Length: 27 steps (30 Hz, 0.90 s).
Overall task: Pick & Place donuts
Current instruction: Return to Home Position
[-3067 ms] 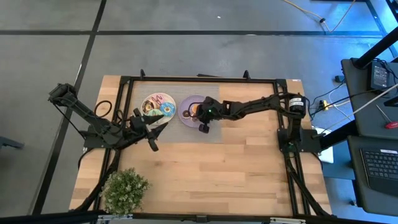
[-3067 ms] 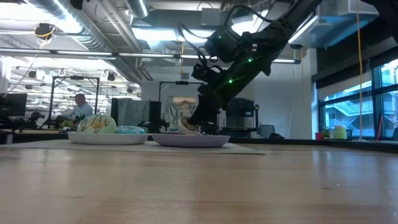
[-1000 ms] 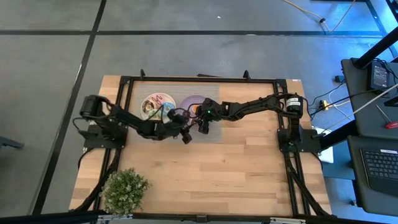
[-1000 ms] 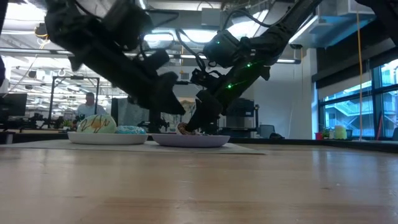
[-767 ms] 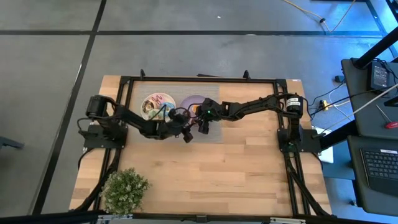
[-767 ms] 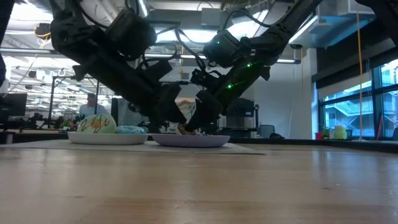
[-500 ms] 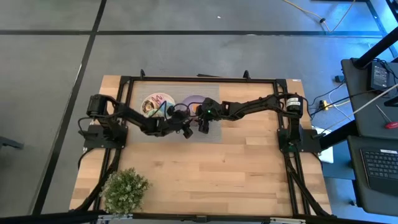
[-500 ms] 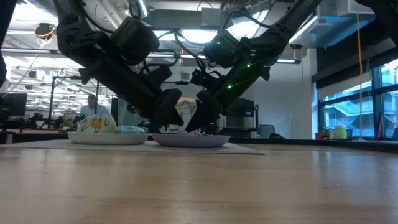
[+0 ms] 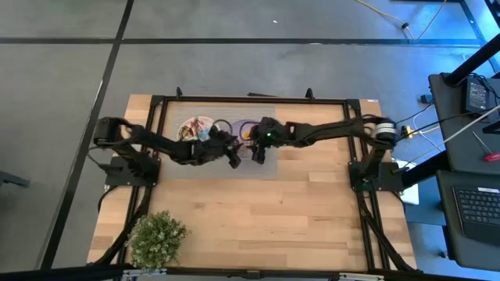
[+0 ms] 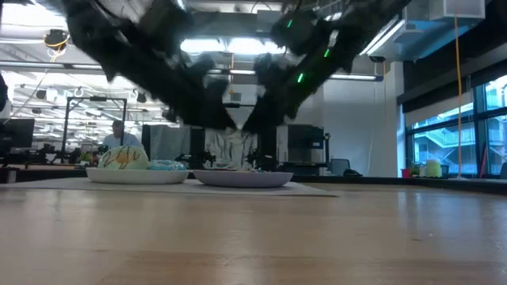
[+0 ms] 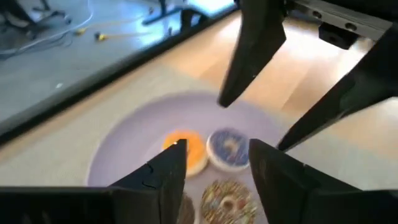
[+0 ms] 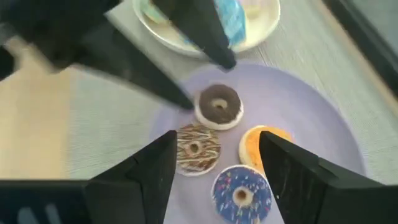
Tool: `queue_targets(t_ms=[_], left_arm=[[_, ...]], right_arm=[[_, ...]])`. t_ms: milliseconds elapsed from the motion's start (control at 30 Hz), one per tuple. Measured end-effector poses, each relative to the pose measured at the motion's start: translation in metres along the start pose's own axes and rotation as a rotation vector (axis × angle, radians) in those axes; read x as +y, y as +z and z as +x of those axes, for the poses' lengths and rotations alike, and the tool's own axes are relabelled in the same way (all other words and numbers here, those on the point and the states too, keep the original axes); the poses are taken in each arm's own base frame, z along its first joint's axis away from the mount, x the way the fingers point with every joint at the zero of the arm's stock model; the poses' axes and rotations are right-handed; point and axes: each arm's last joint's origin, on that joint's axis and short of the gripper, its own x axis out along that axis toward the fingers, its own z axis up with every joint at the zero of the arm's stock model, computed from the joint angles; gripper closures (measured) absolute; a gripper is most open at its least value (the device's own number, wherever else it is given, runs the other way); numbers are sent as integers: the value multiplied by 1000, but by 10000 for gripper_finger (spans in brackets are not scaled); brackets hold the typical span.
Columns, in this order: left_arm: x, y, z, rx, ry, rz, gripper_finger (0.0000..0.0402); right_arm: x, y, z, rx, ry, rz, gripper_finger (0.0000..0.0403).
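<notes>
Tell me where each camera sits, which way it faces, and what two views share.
High view: above the table, facing straight down; left arm and right arm reach inward from the sides.
Low view: at table-top height, facing level across at the white plate and lilac plate; both arms blurred overhead.
Left wrist view: on the left arm, facing down at the lilac plate past its open jaws.
Right wrist view: on the right arm, likewise, past its own open jaws.
Shared: both wrist views show the orange donut.
</notes>
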Motion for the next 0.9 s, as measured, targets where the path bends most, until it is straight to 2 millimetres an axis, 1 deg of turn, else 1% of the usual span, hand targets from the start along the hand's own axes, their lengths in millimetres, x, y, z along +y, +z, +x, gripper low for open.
queue_targets(t_ms=[67,133,200,267,333,400,467,533,567,633,700,733,800,833,900], left_arm=[[2,16,-15,-40,-22,3,232],[6,33,-33,-73,-41,-8,231],[12,45,-54,-78,-70,-1,231],[19,55,-74,-86,-102,-4,232],[25,64,-94,-104,-177,-10,232],[28,74,-114,-152,-328,-13,231],[29,82,-131,-231,-502,-4,231],[32,81,-143,-302,-632,3,232],[34,77,-148,-332,-666,1,233],[40,66,-154,-370,-688,-10,232],[47,56,-160,-390,-696,-24,231],[51,50,-163,-395,-702,-39,231],[57,42,-168,-410,-717,-72,231],[60,40,-172,-427,-723,-81,232],[67,34,-178,-461,-730,-91,233]], right_arm=[[-1,11,-23,-20,23,0,173],[-1,19,-47,-49,48,8,173],[-2,20,-72,-99,92,21,173],[-2,11,-94,-136,116,45,173],[-1,-4,-116,-153,126,67,173],[4,-16,-139,-199,168,79,173],[12,-25,-163,-277,247,61,173],[19,-33,-184,-361,325,34,173],[21,-36,-194,-400,356,23,173],[23,-42,-213,-465,387,13,173],[23,-49,-227,-494,414,47,173],[24,-53,-232,-508,433,74,173],[26,-64,-241,-535,499,59,173],[27,-71,-243,-550,535,42,173],[28,-83,-245,-582,581,63,173]])
